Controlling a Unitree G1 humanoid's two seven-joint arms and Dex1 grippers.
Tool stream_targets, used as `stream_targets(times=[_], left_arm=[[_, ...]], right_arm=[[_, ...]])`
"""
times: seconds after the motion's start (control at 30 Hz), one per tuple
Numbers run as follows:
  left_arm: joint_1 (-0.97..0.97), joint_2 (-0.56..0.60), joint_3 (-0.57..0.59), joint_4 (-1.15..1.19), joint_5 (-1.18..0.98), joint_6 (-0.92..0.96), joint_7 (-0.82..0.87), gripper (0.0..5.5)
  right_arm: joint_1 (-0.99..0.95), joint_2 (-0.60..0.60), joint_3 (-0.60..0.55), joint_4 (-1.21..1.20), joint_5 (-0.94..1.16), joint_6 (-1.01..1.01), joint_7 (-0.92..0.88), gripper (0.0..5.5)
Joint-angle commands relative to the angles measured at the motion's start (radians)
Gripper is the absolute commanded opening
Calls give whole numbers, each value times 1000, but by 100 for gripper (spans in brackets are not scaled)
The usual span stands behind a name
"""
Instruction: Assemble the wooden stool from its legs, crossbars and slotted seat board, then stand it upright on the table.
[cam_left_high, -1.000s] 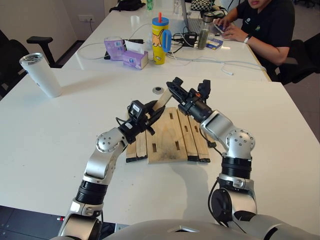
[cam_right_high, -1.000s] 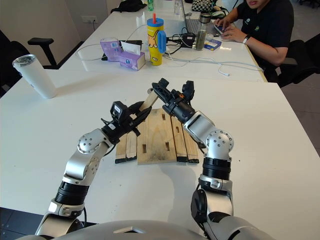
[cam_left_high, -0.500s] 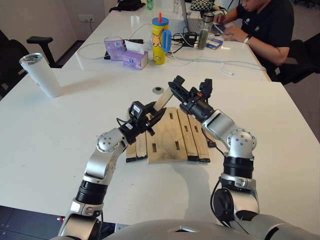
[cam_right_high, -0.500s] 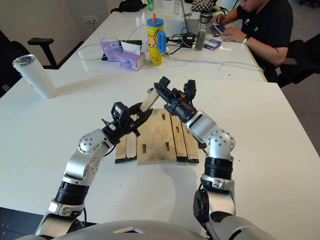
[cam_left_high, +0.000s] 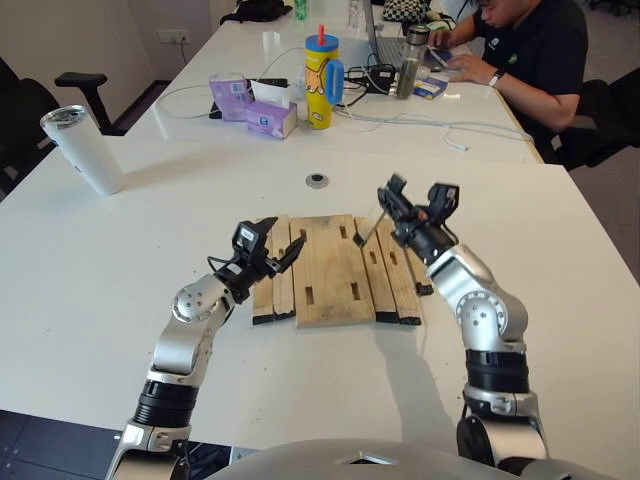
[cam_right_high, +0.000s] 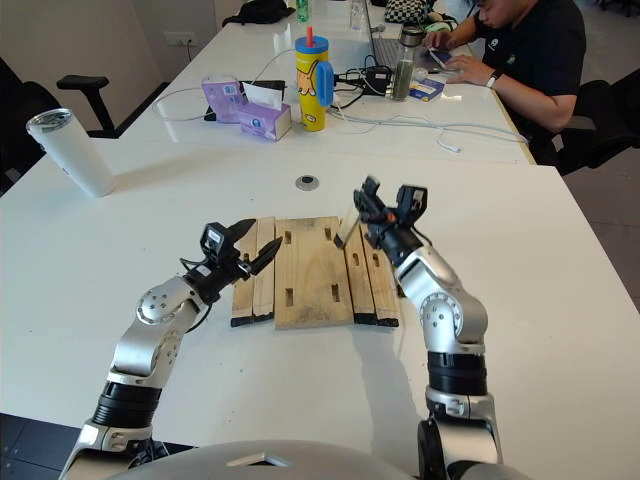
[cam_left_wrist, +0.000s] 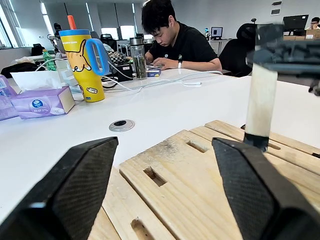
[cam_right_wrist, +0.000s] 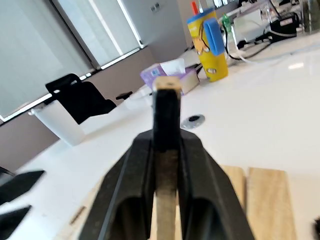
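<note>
Desk (cam_left_high: 120, 260) surface is white and matte, with a round cable grommet (cam_left_high: 317, 180) set toward its far edge. A white tumbler (cam_left_high: 83, 148) stands upright near the far left corner.

We locate the slotted seat board (cam_left_high: 335, 270) lying flat at the middle of the desk, slots facing up. Two wooden slats (cam_left_high: 273, 285) lie flat against its left side. More slats (cam_left_high: 396, 272) lie against its right side.

The left gripper (cam_left_high: 283, 240) is low over the left slats. Its fingers (cam_left_wrist: 75, 190) are spread wide apart and hold nothing.

The right gripper (cam_right_wrist: 166, 140) is above the far right part of the board. Its fingers (cam_right_wrist: 135, 170) are clamped on a wooden crossbar (cam_left_high: 366, 229). The crossbar tilts down toward the board, dark tip lowest. We cannot tell whether the tip touches the wood.

A second white desk (cam_left_high: 200, 70) adjoins the far edge. It carries a yellow cup (cam_left_high: 321, 80) with a blue handle, purple tissue boxes (cam_left_high: 270, 118) and loose cables (cam_left_high: 430, 125). A black office chair (cam_left_high: 80, 85) stands beyond the far left corner. The wrist views show large windows (cam_right_wrist: 90, 45) along the room wall.
</note>
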Motion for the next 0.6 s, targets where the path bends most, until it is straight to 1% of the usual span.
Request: stream_targets(times=[0.03,0.17,0.3,0.4,0.6], left_arm=[[-1,3,9,7,13,-7,11,348],[3,6,11,1,15,-5,12,348],[8,4,11,-2,14,0,14,348],[12,-5,10,-5,14,-4,24,348],[8,-15,12,-6,6,-8,27,348]], right_arm=[[34,-3,20,0,-115,-95,-26,41],[40,10,4,29,-142,-123,-29,41],[38,20,17,53,-169,-137,-28,41],[19,38,14,83,-176,-145,-32,41],[-20,36,16,115,-192,-149,-21,41]])
